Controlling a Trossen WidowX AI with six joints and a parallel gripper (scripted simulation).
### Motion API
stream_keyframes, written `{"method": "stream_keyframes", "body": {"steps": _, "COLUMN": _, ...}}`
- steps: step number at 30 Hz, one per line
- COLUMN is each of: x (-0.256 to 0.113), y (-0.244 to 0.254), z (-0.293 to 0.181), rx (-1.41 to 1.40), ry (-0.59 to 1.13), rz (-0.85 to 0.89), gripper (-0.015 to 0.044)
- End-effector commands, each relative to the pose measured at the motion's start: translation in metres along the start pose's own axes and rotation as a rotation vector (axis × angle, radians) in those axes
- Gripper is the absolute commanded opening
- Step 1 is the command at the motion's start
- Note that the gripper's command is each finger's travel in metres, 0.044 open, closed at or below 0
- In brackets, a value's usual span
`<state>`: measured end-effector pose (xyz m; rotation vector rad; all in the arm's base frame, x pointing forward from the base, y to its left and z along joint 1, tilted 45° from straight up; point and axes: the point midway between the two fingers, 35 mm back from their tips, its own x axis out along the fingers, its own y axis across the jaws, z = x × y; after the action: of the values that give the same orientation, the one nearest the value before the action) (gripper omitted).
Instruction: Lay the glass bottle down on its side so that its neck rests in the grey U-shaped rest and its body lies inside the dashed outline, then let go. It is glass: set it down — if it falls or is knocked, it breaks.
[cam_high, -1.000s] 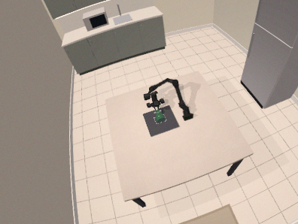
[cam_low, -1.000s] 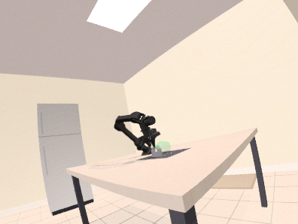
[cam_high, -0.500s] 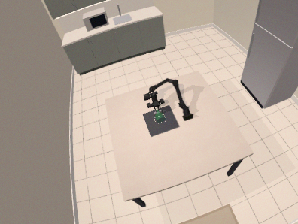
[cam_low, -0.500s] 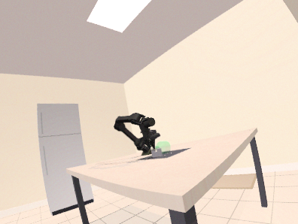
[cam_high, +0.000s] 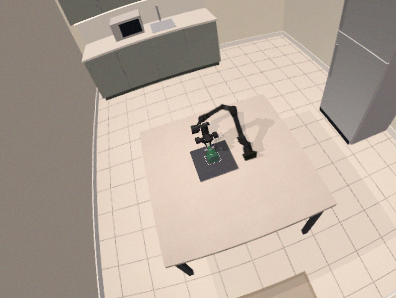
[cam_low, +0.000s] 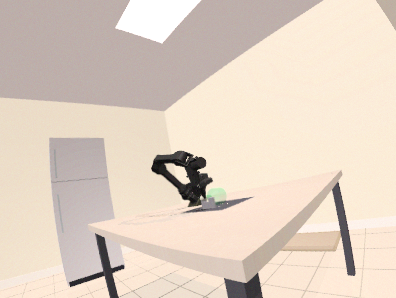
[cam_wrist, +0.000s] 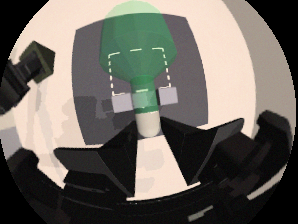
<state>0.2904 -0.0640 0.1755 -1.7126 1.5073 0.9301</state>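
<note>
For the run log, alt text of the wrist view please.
Black gripper shut on the pale end of a green glass bottle's neck; neck between light grey blocks of the rest, body over white dashed outline on dark mat.

The black arm (cam_high: 234, 112) (cam_low: 175, 172) bends up high in the middle like a knee; its front part reaches down low over the worktop (cam_high: 250, 210) (cam_low: 225, 240); the pincer (cam_high: 209, 145) (cam_low: 204, 197) (cam_wrist: 148, 121) tips downward; its two dark fingers are closed on something, one on each side.
</note>
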Motion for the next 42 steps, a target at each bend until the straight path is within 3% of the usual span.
{"method": "stream_keyframes", "body": {"steps": 1, "x": 0.0019, "y": -0.0011, "z": 0.0019, "rx": -0.001, "ry": -0.003, "rz": -0.001, "gripper": 0.0119}}
{"method": "stream_keyframes", "body": {"steps": 42, "x": 0.0086, "y": -0.0011, "z": 0.0018, "rx": 0.002, "ry": 0.034, "rz": 0.002, "gripper": 0.0119}}
